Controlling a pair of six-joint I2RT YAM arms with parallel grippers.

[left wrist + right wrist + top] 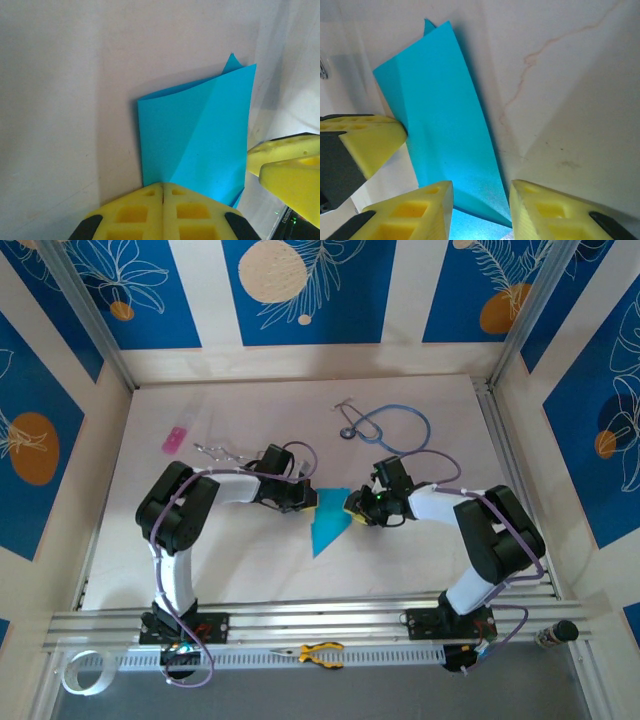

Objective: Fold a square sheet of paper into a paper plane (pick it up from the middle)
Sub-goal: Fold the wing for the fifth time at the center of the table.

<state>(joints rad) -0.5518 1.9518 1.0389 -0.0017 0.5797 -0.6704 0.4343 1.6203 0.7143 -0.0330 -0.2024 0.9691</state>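
Left hand [162, 189] closed, pads together, pinching the near edge of the folded cyan sheet [200, 135]. Right hand [481, 186] open, fingers straddling the sheet's edge, not clamped. Sheet lies mid-counter [250, 565] between both hands, long creased wedge, tip toward the arm bases. Stethoscope [395, 425] well behind it.

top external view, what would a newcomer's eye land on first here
The bright cyan paper, folded to a point, lies at the middle of the table. The left gripper is shut on its edge, and the right gripper is open with the paper between its fingers. A blue-tubed stethoscope lies at the table's far side.
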